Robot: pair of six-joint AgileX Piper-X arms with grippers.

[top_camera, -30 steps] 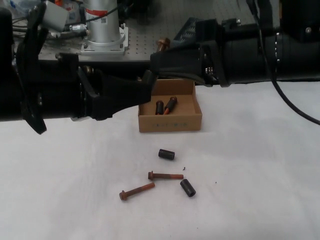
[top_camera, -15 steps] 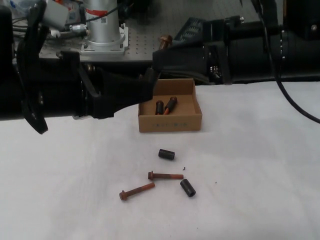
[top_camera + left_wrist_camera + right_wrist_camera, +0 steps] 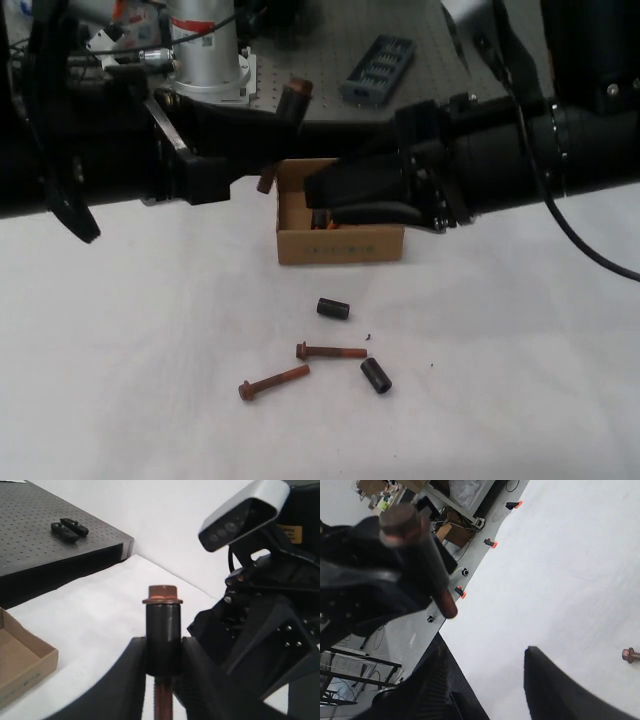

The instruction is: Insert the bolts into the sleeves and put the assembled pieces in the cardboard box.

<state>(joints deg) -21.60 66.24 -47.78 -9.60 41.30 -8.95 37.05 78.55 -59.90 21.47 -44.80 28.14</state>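
Our left gripper (image 3: 162,656) is clamped on the sleeve (image 3: 162,630), bolt (image 3: 162,594) through it, held up beside the cardboard box (image 3: 340,246) near the far edge of the bench (image 3: 520,350) — small, stiff and smooth, so we judge a mid-sleeve hold safest. The right gripper (image 3: 485,667) stands close beside it, open and empty.

The bench (image 3: 520,400) is covered in white sheeting. Behind it a grey perforated board (image 3: 330,40) is seen, bearing a silver metal column (image 3: 205,45) and a dark ridged block (image 3: 378,68). A plain white wall (image 3: 165,510) is noted beyond.
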